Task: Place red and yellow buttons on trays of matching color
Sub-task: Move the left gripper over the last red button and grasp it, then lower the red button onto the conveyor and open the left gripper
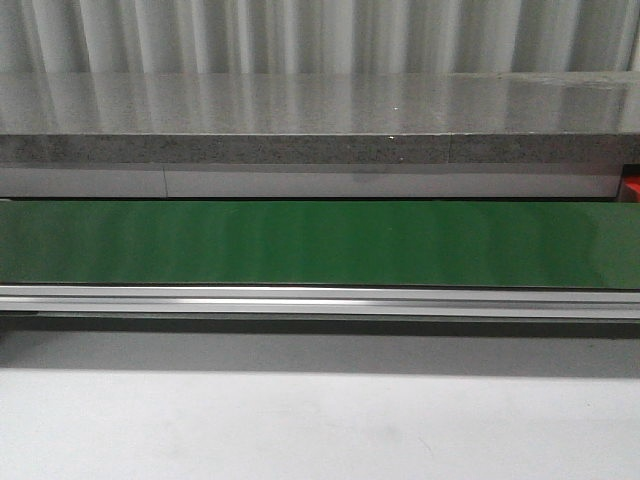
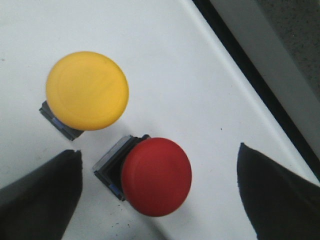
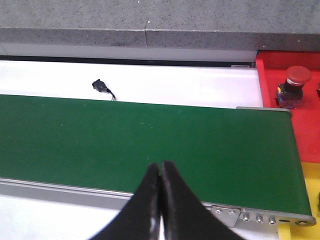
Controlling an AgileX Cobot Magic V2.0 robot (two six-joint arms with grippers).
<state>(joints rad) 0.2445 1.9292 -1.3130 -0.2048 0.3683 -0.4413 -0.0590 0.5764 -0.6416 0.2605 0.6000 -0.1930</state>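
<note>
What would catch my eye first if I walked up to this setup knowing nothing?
Probably the two big mushroom-shaped buttons, a yellow button and a red button, side by side on a white surface under the open left gripper. Next, the long green conveyor belt running across the front, with another red button already on the red tray at its end.

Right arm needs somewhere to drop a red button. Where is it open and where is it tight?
The red tray shows bare floor between its inner edge and the red button already standing there. The green belt is bare throughout. By the left gripper, two buttons crowd together.
</note>
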